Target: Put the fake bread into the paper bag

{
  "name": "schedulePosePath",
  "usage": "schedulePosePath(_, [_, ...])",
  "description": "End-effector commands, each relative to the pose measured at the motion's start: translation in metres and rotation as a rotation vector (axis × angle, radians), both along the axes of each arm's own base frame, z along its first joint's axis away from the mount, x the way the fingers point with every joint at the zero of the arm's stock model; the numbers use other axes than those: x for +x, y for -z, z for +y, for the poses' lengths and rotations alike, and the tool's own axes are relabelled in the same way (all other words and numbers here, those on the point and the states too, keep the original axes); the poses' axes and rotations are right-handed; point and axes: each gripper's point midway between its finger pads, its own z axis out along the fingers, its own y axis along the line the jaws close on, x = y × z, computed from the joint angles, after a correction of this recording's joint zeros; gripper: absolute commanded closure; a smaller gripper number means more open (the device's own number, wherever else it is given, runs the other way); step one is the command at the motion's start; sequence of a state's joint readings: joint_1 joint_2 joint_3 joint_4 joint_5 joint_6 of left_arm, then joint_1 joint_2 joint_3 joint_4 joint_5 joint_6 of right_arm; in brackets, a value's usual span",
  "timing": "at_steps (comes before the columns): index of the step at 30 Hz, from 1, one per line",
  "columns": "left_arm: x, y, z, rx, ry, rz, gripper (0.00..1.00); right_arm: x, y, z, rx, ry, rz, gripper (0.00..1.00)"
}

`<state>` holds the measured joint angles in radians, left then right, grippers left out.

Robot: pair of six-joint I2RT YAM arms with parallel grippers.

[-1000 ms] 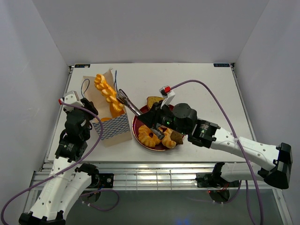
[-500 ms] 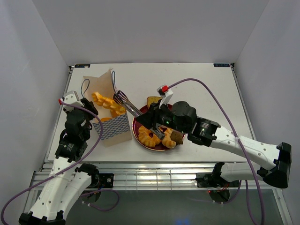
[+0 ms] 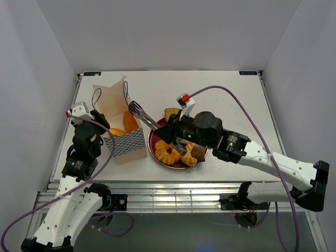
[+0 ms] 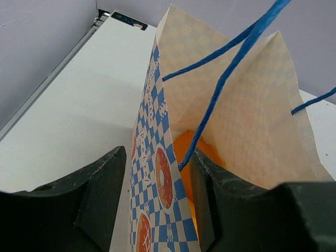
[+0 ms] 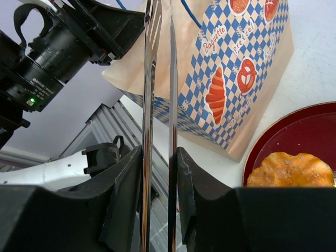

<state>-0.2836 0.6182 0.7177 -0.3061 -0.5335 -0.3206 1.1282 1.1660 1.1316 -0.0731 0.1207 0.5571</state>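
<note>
The paper bag stands upright left of the plate, mouth open; it fills the left wrist view. An orange piece of fake bread lies inside it and also shows in the left wrist view. My left gripper is part open over the bag's left wall. My right gripper is shut on metal tongs. The tong tips are empty, just right of the bag's mouth. More fake bread lies on the plate.
The round dark-red plate sits right beside the bag and under my right wrist. It holds several pastries, including brown pieces and one at the far rim. The bag's blue cord handles hang over its mouth.
The long braid that stuck up out of the bag has sunk inside; only orange shows in the mouth. The tongs have let it go and stay beside the bag. The left arm is still.
</note>
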Motion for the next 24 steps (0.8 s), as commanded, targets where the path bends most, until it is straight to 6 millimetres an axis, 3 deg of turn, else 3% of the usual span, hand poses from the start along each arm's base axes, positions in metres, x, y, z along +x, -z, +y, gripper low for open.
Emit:
schedulePosePath(1, [-0.001, 0.000, -0.002, 0.006, 0.013, 0.011, 0.38, -0.008, -0.046, -0.020, 0.069, 0.001, -0.081, 0.64])
schedulePosePath(7, [-0.001, 0.001, -0.002, 0.008, 0.014, 0.014, 0.38, -0.015, -0.055, -0.061, 0.083, 0.061, -0.110, 0.66])
schedulePosePath(12, [-0.001, 0.001, -0.003, 0.007, 0.017, 0.014, 0.38, -0.011, -0.045, -0.096, 0.049, 0.162, -0.117, 0.67])
schedulePosePath(24, [0.000, 0.001, -0.003, 0.007, 0.022, 0.016, 0.38, 0.002, 0.068, -0.122, -0.280, 0.274, -0.028, 0.65])
